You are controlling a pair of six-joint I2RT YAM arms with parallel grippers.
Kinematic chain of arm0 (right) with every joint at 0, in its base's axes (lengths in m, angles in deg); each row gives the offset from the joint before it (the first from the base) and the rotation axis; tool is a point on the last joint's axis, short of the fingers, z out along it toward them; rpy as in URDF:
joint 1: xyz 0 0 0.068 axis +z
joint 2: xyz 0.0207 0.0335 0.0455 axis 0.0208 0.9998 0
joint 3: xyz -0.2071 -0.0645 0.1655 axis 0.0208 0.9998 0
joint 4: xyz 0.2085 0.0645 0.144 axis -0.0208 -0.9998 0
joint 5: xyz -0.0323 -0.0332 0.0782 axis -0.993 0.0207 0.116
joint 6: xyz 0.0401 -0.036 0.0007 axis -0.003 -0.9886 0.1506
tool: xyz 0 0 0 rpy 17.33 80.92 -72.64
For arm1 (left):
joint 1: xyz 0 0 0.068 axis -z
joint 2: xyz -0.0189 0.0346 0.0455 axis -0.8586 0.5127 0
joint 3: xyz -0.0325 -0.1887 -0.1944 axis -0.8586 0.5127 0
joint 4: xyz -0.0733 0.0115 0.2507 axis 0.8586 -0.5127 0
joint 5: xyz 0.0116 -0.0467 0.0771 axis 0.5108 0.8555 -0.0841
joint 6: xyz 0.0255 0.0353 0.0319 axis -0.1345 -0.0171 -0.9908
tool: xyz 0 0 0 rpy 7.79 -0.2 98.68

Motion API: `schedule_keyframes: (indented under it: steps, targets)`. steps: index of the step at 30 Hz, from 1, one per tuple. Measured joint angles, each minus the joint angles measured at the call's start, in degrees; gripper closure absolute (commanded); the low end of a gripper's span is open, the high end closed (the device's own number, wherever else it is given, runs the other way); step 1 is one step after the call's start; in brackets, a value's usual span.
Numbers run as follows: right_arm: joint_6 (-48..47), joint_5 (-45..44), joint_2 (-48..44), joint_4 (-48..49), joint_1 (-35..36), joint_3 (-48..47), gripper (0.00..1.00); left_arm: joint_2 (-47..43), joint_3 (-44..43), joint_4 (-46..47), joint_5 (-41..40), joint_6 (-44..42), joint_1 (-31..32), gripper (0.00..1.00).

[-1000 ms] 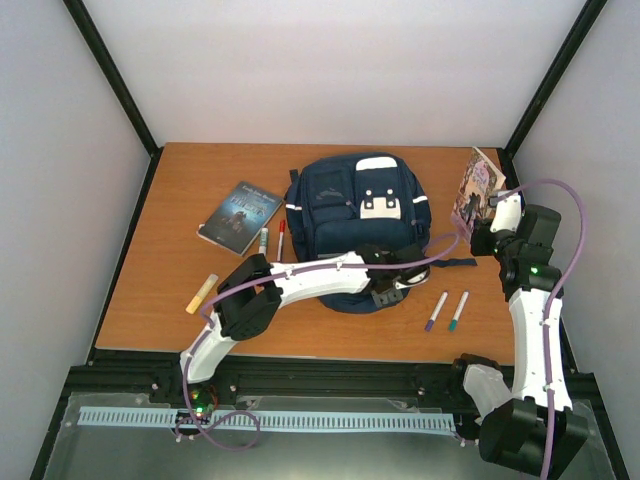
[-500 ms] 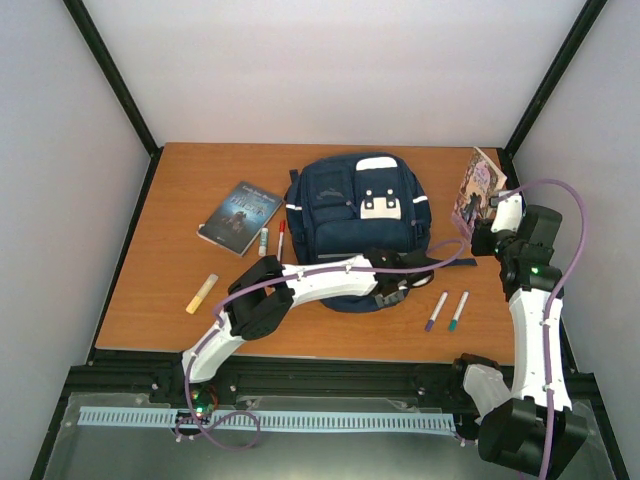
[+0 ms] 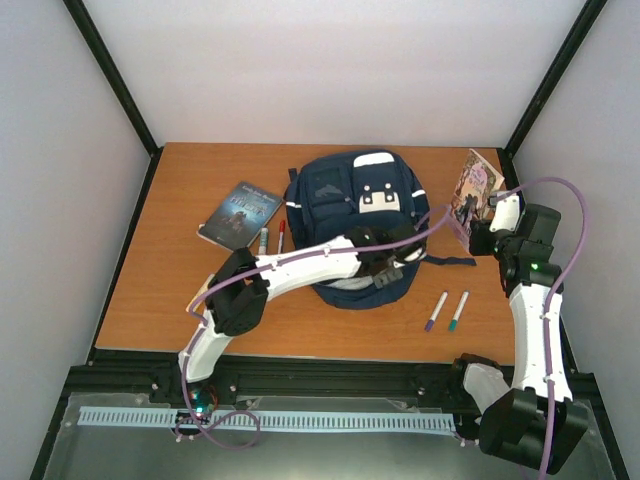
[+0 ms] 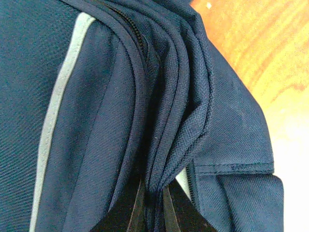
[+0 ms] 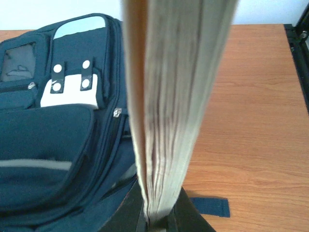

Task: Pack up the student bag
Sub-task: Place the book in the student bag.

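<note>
The student bag (image 3: pixel 345 195), a navy backpack with white patches, lies mid-table. My left gripper (image 3: pixel 396 262) is at its near right edge, shut on a fold of the bag's zipped fabric. In the left wrist view that navy fold (image 4: pixel 169 145) runs down between my left gripper (image 4: pixel 155 208) fingers. My right gripper (image 3: pixel 480 238) stands right of the bag, shut on a book (image 3: pixel 476 190) held upright. In the right wrist view the book's page edge (image 5: pixel 178 96) rises from my right gripper (image 5: pixel 159 220), with the bag (image 5: pixel 48 140) to its left.
A dark-covered book (image 3: pixel 240 215) lies left of the bag, with a grey marker (image 3: pixel 264 240) and a red pen (image 3: pixel 280 236) beside it. A purple marker (image 3: pixel 436 311) and a green marker (image 3: pixel 458 311) lie near the front right. A bag strap (image 3: pixel 452 262) trails right.
My left gripper has shut on the bag's edge fabric and drawn it back and up, so the bag's near side has lifted and bunched. The right arm with the book has hardly moved.
</note>
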Motion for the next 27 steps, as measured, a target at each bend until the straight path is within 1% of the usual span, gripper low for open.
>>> schedule_keyframes:
  steps: [4,9,15,20,27]
  targets:
    - [0.31,2.80,1.14,-2.12,-0.04,-1.33,0.97,-2.47,-1.68,0.15,1.01,0.07,-2.29,0.99]
    - [-0.61,6.95,5.88,-9.84,-0.11,-10.54,0.97,-4.02,-5.49,0.11,1.16,0.17,-4.81,0.99]
    - [-1.46,12.11,7.91,-18.47,-0.11,-19.65,0.97,-4.48,-9.40,-1.16,1.05,-0.15,-7.02,0.99]
    - [-1.27,17.66,10.99,-26.56,-0.11,-21.77,0.97,-4.55,-13.73,-2.86,1.42,-0.57,-8.85,0.99]
    - [-0.31,22.21,15.61,-35.74,-0.13,-22.10,0.97,-4.92,-14.97,-3.13,4.17,0.00,-11.63,0.99]
